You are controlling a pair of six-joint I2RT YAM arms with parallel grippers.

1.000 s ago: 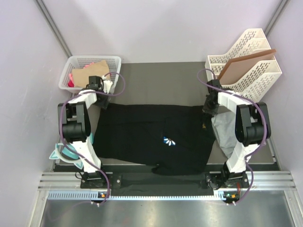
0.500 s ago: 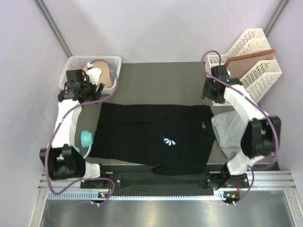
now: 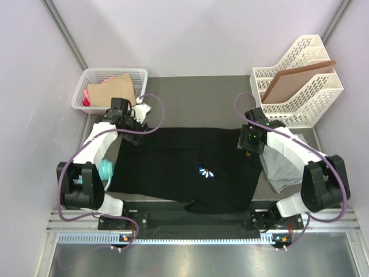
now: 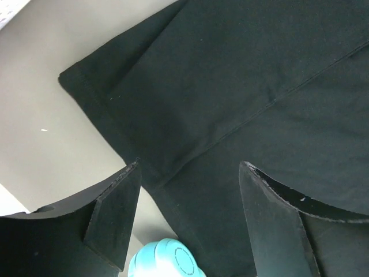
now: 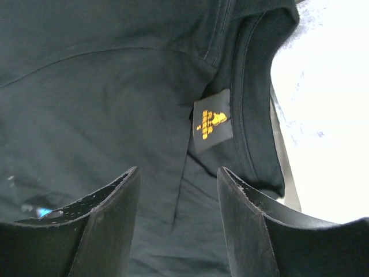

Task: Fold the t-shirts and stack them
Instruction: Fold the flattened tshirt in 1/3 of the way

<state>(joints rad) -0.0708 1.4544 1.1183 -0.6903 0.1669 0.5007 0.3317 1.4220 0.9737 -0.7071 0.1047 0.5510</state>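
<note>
The black t-shirt (image 3: 173, 164) lies spread flat across the table, with its blue-and-white print (image 3: 205, 171) near the middle. Its collar with an orange label (image 5: 212, 121) is at the right end. My left gripper (image 3: 135, 125) hovers open above the shirt's back-left corner (image 4: 86, 86), with nothing between the fingers (image 4: 115, 213). My right gripper (image 3: 249, 139) hangs open just above the collar area, its fingers (image 5: 253, 225) apart over bare black cloth. The light grey t-shirt (image 3: 281, 167) lies rumpled to the right, partly under the black one.
A white basket (image 3: 92, 76) with brown card and pink items stands back left. A cream file rack (image 3: 311, 98) holding a brown board (image 3: 294, 81) stands back right. A teal round object (image 3: 105, 169) sits by the shirt's left edge, also in the left wrist view (image 4: 164, 259).
The left gripper swung from the basket back toward the shirt's back-left corner. The right gripper came from beside the rack down and left over the collar.
</note>
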